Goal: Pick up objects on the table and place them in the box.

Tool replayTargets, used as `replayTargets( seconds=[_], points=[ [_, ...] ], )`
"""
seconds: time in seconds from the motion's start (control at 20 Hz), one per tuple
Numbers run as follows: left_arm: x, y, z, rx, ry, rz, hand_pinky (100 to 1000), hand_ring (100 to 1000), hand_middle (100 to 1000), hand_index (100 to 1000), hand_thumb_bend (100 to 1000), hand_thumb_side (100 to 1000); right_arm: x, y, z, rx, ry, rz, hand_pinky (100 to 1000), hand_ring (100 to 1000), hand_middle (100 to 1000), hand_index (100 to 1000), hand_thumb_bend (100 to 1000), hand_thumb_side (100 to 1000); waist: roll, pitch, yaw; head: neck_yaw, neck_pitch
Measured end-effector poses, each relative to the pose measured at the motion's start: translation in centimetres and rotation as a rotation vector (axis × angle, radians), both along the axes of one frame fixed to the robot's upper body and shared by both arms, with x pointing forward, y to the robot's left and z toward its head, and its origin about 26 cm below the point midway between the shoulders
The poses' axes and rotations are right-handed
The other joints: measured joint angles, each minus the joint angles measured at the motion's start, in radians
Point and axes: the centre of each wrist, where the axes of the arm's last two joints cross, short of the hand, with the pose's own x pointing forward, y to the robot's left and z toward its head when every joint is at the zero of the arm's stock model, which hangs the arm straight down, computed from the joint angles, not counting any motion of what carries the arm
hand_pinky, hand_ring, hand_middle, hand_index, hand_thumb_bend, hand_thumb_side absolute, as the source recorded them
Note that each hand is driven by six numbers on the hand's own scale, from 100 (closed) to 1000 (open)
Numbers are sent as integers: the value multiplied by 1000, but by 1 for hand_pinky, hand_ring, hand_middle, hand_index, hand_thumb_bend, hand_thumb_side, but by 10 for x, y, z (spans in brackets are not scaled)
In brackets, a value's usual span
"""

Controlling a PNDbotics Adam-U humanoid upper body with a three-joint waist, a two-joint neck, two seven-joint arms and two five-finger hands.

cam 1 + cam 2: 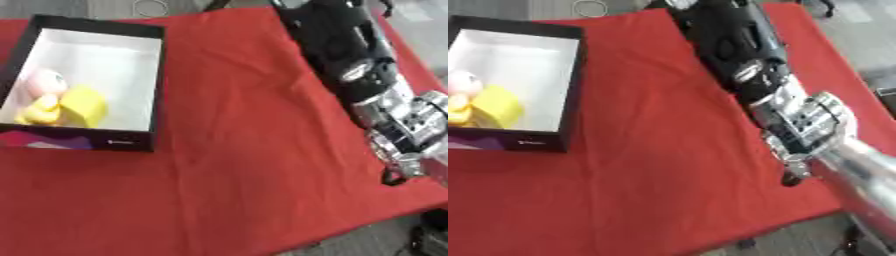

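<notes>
Left eye view: box (156, 85) front label unreadable.

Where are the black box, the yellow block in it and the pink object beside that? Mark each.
black box (160, 75), left eye view, on its right wall.
yellow block (85, 104), left eye view, on its top face.
pink object (44, 82), left eye view, on its rounded middle.

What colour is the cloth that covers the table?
Red cloth, shown best in the left eye view.
</notes>
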Motion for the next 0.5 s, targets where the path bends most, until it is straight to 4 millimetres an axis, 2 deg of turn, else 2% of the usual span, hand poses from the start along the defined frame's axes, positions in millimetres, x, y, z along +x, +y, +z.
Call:
replayTargets(
  seconds=[0.2, 0.3, 0.5],
  points=[
    [2, -1, -2, 7, 19, -12, 822, 702, 739, 807, 906, 565, -18, -39, -11, 133, 57, -34, 943, 846, 814, 861, 100, 427, 0, 0, -11, 20, -1],
    [3, -3, -2, 7, 20, -20, 821, 701, 739, 806, 908, 565, -24, -55, -21, 217, 95, -54, 961, 849, 815, 860, 100, 466, 1, 0, -12, 30, -3],
    [4, -4, -5, -1, 29, -29, 821, 701, 739, 806, 911, 565, -33, -77, -44, 447, 152, -63, 975, 841, 801, 852, 275, 334, 23, 0, -15, 56, -12]
  ],
)
